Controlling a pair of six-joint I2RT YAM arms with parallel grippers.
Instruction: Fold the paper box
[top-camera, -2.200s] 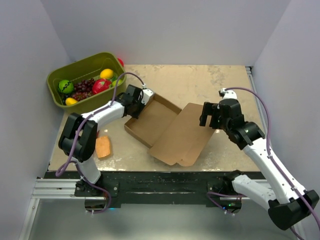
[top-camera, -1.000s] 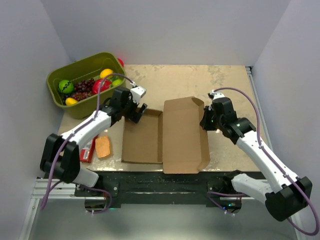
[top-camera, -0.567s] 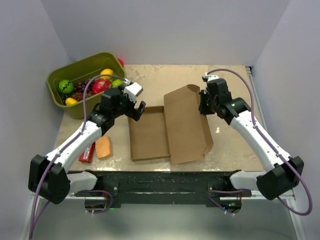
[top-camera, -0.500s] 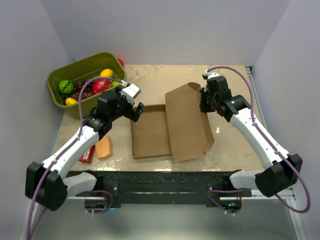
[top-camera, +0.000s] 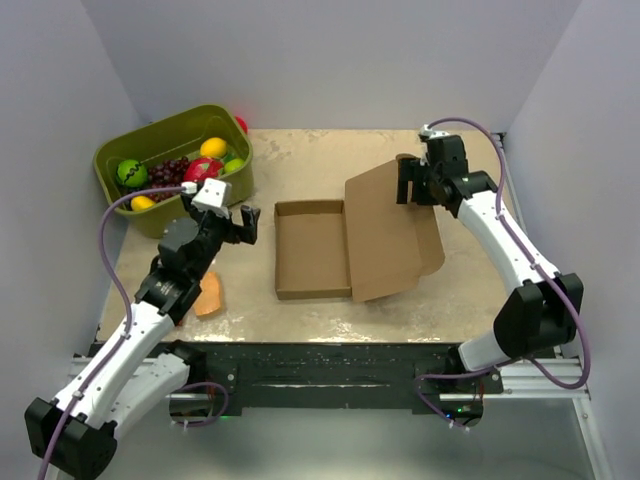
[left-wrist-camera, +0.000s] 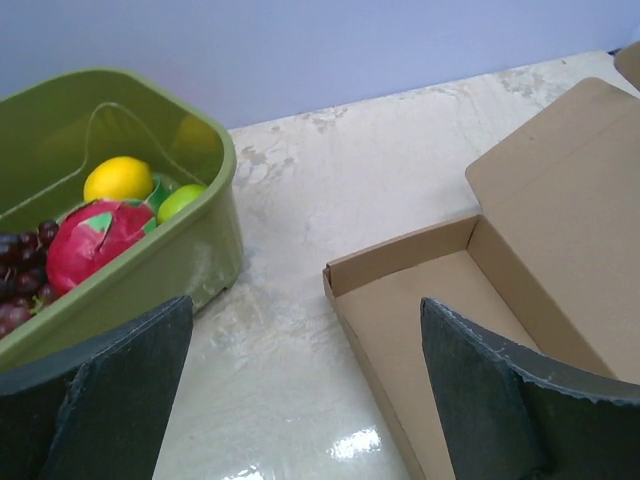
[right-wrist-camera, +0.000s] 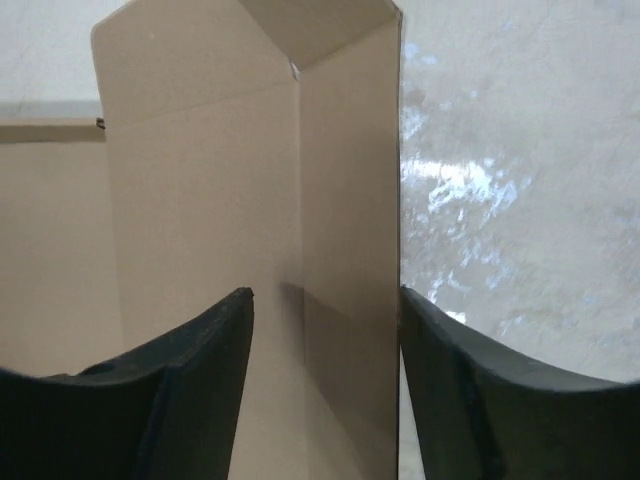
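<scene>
Right hand (top-camera: 411, 187), unclenched, straddles the box (top-camera: 312, 250) lid; left hand (top-camera: 243, 226) hangs released. Pinch the lid's edge before you swing it shut.

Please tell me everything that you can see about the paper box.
The paper box is plain brown corrugated cardboard: a shallow, empty rectangular tray with low walls, lying on the table. Its flapped lid, hinged along the tray's right side, lies open, tilted. The right gripper is at the lid's far edge; the left gripper is clear of it.
</scene>
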